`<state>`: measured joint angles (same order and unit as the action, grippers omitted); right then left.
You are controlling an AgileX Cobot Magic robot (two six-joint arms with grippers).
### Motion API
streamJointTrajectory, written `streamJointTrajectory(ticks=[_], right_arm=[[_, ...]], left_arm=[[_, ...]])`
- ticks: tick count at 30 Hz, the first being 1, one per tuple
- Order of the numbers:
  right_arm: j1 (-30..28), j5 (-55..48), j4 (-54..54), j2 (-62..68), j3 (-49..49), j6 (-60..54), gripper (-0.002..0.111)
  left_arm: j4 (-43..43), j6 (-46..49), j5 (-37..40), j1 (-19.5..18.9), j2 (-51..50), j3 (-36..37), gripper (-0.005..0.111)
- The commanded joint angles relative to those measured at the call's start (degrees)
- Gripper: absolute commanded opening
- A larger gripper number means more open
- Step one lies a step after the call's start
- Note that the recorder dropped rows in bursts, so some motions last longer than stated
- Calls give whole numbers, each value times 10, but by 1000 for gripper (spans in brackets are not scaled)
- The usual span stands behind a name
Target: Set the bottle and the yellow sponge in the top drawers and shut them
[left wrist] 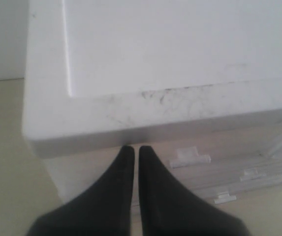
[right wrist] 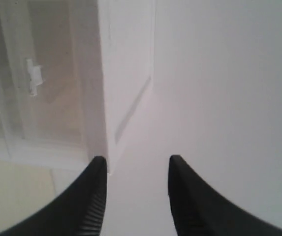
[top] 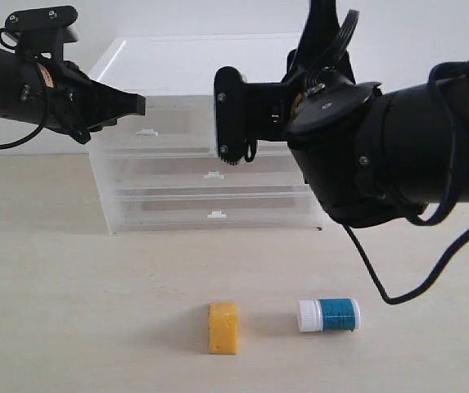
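We see the chest (top: pixel 185 65) at the back of the table (top: pixel 70 311), translucent under a white top. Its top drawers (top: pixel 148 123) look pushed in, as do the two full-width drawers (top: pixel 209 196) beneath them. Each front we can see carries a small white handle (top: pixel 146 131). In the exterior view the right drawer of the top pair is mostly hidden behind the right arm. The drawers look empty through the plastic, though the cloudy walls leave us unsure.

The sponge (top: pixel 223 328) and the bottle (top: pixel 328 315) both lie on the table, well in front of the chest. They are near each other but apart, sponge on the left and bottle on the right. The bottle lies on its side with its white cap (top: pixel 308 316) toward the sponge.

The left gripper (top: pixel 138 104) has its jaws pressed together with nothing between them. Its tips sit at the front edge of the chest's top, near the left corner; we cannot tell whether they touch it. The right gripper (right wrist: pixel 137 164) hangs before the upper right part of the chest, turned on its side, with its jaws apart and empty.

The table is pale beige and matte. Behind the chest stands a plain white wall (top: pixel 177 20).
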<state>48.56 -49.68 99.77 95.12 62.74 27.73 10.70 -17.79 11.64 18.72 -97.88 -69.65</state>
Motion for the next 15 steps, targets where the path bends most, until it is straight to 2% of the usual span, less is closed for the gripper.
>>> streamJointTrajectory(ticks=[1,5,7,8,12,15], right_arm=[[-26,13,2,11,-1,76,36],[-40,63,2,29,-1,88,35],[-61,67,2,51,11,53,25],[-71,70,2,55,16,45,24],[-103,131,2,61,34,39,25],[-103,151,2,61,43,32,27]], left_arm=[[2,-3,-47,-2,-11,-4,4],[2,-3,-48,-2,-11,-4,4],[2,-3,-45,-2,-11,-4,4],[2,-3,-45,-2,-11,-4,4],[2,-3,-52,-2,-11,-4,4],[2,-3,-56,-2,-11,-4,4]])
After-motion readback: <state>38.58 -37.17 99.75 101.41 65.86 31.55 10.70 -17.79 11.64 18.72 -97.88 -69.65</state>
